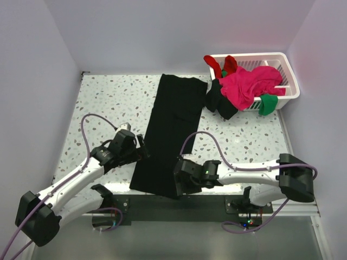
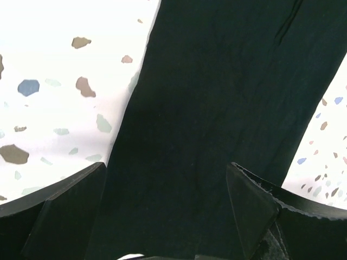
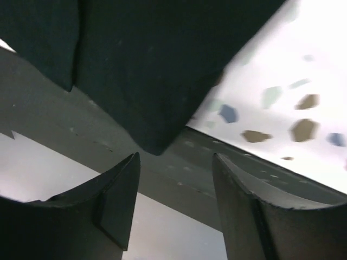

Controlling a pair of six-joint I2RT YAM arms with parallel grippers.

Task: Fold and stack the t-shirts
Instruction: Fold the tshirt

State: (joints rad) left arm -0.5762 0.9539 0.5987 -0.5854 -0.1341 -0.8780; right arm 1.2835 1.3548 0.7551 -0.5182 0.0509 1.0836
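- Left claw: is sitting at the left edge of the long black cloth. In the left wrist view its jaws are standing wide apart. The two dark, wedge-shaped fingers are flanking the cloth and gripping nothing.
- Tabletop: a white, smooth slab with a terrazzo look, showing scattered grey, brown and blue flecks.
- Large black t-shirt: is lying flat in the middle of the tabletop as a long, narrow band running from the far side to the near edge. The cloth is matte and soft, showing only faint creases. Its near end is overhanging the dark strip at the near edge of the tabletop.
- Right claw: is sitting at the near right corner of that t-shirt. In the right wrist view its jaws are parted moderately and holding nothing, with the pointed cloth corner lying just beyond the gap.
- Smaller black t-shirt: crumpled, and spilling from the basket onto the tabletop just beside the long band's far right corner.
- Red t-shirt: bunched, and draping over the basket's left rim.
- Magenta-pink t-shirt: a rumpled heap filling most of the basket.
- Green t-shirt: a small fold hanging over the basket's near wall.
- Basket: white, slatted, rectangular plastic, standing at the far right corner of the tabletop.
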